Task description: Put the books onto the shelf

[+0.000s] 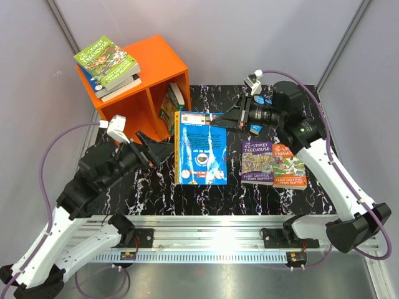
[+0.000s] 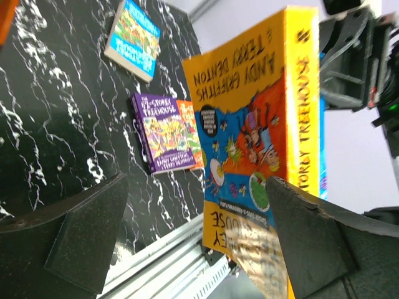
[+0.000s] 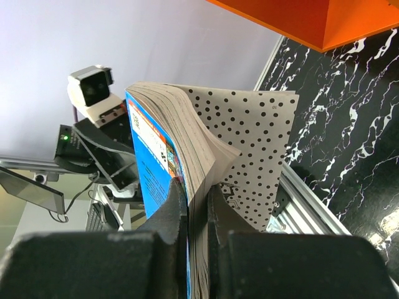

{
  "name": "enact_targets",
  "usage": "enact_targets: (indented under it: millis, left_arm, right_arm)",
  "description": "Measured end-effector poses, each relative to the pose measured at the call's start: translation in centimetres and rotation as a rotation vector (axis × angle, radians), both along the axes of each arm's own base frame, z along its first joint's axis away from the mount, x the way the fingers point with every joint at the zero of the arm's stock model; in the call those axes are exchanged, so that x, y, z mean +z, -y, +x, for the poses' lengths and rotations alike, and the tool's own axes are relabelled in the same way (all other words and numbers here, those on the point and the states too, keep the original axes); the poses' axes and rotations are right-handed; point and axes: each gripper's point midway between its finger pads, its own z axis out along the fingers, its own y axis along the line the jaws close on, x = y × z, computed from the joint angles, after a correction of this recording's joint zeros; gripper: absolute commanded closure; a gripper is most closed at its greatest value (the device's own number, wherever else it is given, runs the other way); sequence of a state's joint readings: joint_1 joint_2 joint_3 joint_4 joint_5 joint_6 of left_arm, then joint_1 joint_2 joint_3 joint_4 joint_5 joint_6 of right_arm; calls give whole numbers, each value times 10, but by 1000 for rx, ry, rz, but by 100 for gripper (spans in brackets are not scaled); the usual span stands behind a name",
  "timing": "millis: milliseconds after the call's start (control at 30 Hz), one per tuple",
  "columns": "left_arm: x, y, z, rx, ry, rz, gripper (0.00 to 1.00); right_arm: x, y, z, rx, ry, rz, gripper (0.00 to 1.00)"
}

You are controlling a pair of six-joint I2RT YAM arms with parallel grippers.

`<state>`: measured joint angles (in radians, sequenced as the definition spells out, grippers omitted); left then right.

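- Mid-task: a stack of books (image 1: 107, 65) sits on top of the orange shelf (image 1: 163, 55). At least one more book (image 1: 171, 103) leans inside its right compartment, though shadow makes the count there uncertain.
- The right arm (image 1: 312, 140) has its jaws clamped on the edge of a blue-backed book (image 1: 201, 149). The book is held over the middle of the black marbled table (image 1: 156, 193), just in front of the shelf.
- The held paperback has a yellow spine and a loud cartoon front; its cover splays open at the grip, baring dotted endpaper.
- The left arm (image 1: 100, 168) moves in beside the book's spine edge, jaws wide apart and gripping nothing.
- Left to shelve: the held book, a purple book (image 1: 256, 162), an orange book (image 1: 288, 167) and a blue-covered book (image 2: 132, 38), these three flat on the table.
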<state>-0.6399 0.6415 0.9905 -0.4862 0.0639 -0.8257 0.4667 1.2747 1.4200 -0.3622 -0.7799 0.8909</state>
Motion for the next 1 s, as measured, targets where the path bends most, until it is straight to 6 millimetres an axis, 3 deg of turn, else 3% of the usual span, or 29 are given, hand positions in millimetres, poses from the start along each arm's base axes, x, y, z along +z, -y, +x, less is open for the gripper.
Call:
enact_targets:
  millis: [233,333,433,633,733,900,933,1000]
  left_arm:
    - [40,-24,-10,72,97,-49,1]
    - [53,-25,-13,68,128,-72,1]
    - [50,-16,-8,43,121,-70,1]
    - [15,25,14,-60,31,-51,9]
    - [3,42,20,-108,-13,-55,36]
    - [12,54,15,-183,11,-84,73]
    - [14,56,13,-193,17,-91,88]
    - [13,57,14,-193,12,-92,100]
  right_arm:
    - [-4,-1,2,-4,-16,10,100]
    - [-5,-3,4,-7,-28,22,100]
    - [-5,-4,6,-9,-37,36,100]
    - [-2,-8,7,10,-43,62,100]
    - [-5,-9,8,11,-46,64,100]
    - [-12,-9,9,9,-60,57,100]
    - [-12,-9,9,8,-60,57,100]
    - [-12,-9,11,3,-55,57,100]
